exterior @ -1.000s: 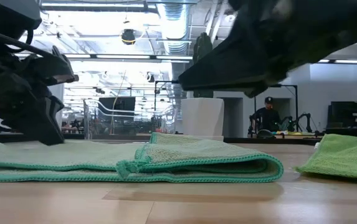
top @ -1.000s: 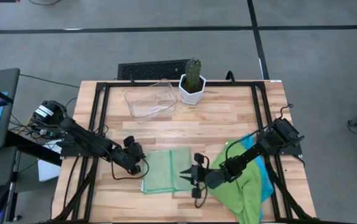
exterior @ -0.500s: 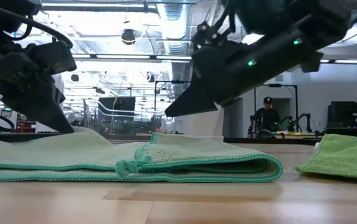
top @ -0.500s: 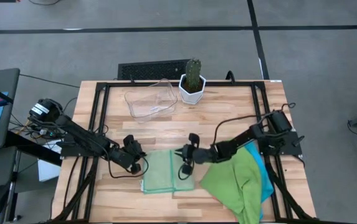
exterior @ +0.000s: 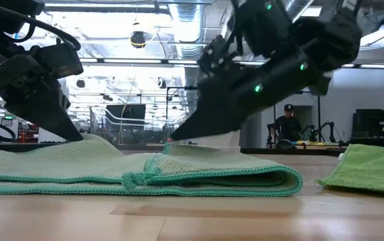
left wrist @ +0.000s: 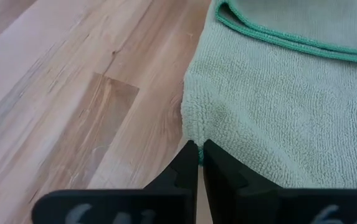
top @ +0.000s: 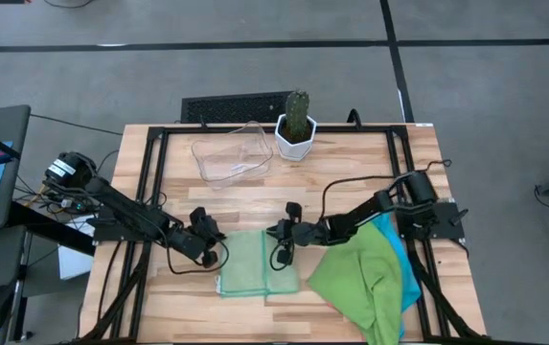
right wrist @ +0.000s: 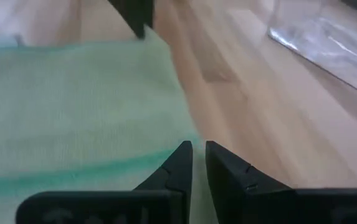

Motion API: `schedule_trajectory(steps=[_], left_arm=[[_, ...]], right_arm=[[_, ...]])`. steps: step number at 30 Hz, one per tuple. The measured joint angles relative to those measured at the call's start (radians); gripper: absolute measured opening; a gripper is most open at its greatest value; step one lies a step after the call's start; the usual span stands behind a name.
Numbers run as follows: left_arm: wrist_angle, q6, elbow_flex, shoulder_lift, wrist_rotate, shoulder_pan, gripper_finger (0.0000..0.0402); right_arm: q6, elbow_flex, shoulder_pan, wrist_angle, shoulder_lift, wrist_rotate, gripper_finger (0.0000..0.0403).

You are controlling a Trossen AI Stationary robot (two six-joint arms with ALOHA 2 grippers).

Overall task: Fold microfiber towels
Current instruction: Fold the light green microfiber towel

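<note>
So the pale green folded microfiber towel is lying flat on the wooden tabletop, and both hands are on its far edge, the left at the corner, the right partway along. The left hand has its fingers pressed together, pinching the corner hem of the towel; you can see the terry edge caught right at the tips in the left wrist view. The right hand sits partway along the far edge with its fingers nearly together, tips right at the towel edge. Whether it actually has cloth between them, I can't tell from these shots.

What matters for the next move, I'd say: the rest of the towel stretches away from both hands toward the near edge of the tabletop, and the line between the two hands runs along the towel's far hem. So carrying that hem over the body of the towel looks like the natural fold, and both hands would need to travel together or it'll skew.

The crumpled bright green microfiber towel lies just behind the right hand, under its arm, with a cyan blue microfiber towel peeking out beyond it.
</note>
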State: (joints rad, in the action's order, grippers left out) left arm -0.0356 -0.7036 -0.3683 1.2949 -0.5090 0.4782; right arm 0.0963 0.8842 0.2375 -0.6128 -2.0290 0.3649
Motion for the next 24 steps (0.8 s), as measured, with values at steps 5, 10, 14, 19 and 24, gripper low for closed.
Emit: schedule_trajectory(steps=[5, 10, 14, 19, 24], left_arm=[[-0.017, 0.0, 0.0, -0.001, 0.0, 0.0, 0.0004], [-0.042, 0.0, -0.014, -0.001, 0.0, 0.0, 0.0004], [-0.044, 0.033, -0.067, -0.001, -0.001, -0.001, 0.0004], [-0.046, 0.093, -0.154, -0.001, -0.019, -0.027, 0.0004], [-0.046, 0.147, -0.218, -0.001, -0.02, -0.077, 0.0004]], right_arm=[[0.008, 0.004, -0.011, -0.009, -0.06, -0.002, 0.0069], [0.025, 0.006, -0.011, -0.021, -0.071, -0.004, 0.0069], [0.027, 0.006, -0.011, -0.023, -0.071, -0.004, 0.0069], [0.027, 0.006, -0.011, -0.023, -0.071, -0.004, 0.0069], [0.035, 0.006, -0.011, -0.023, -0.071, -0.004, 0.0069]])
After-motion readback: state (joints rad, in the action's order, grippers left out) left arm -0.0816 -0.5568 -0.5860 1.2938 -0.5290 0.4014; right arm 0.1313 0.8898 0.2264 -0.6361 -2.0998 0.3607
